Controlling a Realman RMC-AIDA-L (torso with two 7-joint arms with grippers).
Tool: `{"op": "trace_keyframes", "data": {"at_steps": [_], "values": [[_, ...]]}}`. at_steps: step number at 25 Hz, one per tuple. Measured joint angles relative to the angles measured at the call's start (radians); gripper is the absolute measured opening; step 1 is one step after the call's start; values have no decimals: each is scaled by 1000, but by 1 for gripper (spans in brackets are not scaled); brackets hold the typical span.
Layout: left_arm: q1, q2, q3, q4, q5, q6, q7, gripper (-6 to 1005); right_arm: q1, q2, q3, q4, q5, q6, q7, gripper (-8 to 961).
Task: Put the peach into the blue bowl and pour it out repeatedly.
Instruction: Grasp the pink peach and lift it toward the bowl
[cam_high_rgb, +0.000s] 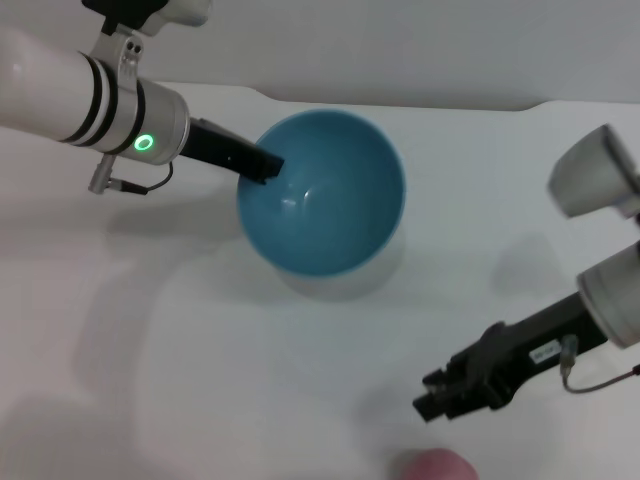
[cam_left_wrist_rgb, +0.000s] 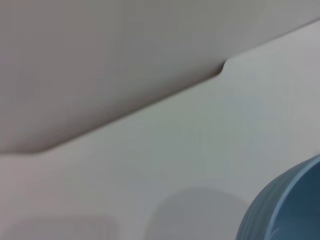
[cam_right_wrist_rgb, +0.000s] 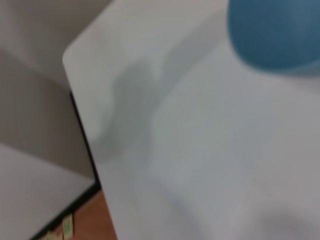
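The blue bowl (cam_high_rgb: 322, 195) is lifted and tilted off the white table (cam_high_rgb: 180, 380), with its empty inside facing my head camera. My left gripper (cam_high_rgb: 264, 165) is shut on the bowl's left rim. The bowl's outside shows in the left wrist view (cam_left_wrist_rgb: 285, 210) and in the right wrist view (cam_right_wrist_rgb: 275, 35). The pink peach (cam_high_rgb: 436, 466) lies on the table at the near edge of the head view, partly cut off. My right gripper (cam_high_rgb: 428, 396) hovers just beyond the peach, apart from it, with its fingers slightly apart and empty.
The table's back edge, with a notch (cam_left_wrist_rgb: 222, 67), runs behind the bowl. A table corner (cam_right_wrist_rgb: 67, 52) and the floor below it (cam_right_wrist_rgb: 95, 220) show in the right wrist view. The bowl's shadow (cam_high_rgb: 335, 280) lies under it.
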Motion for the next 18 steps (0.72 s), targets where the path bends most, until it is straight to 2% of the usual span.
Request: {"op": "trace_keyframes", "data": {"at_steps": [10,18], "values": [[7,-3,-4,2,32,30,-40,-2,38,1,-241,-11,-82,30,185,393],[4,-5,2,-1,32,31,-41,-2,50,4,-305,5,-83,30,225,393]]}}
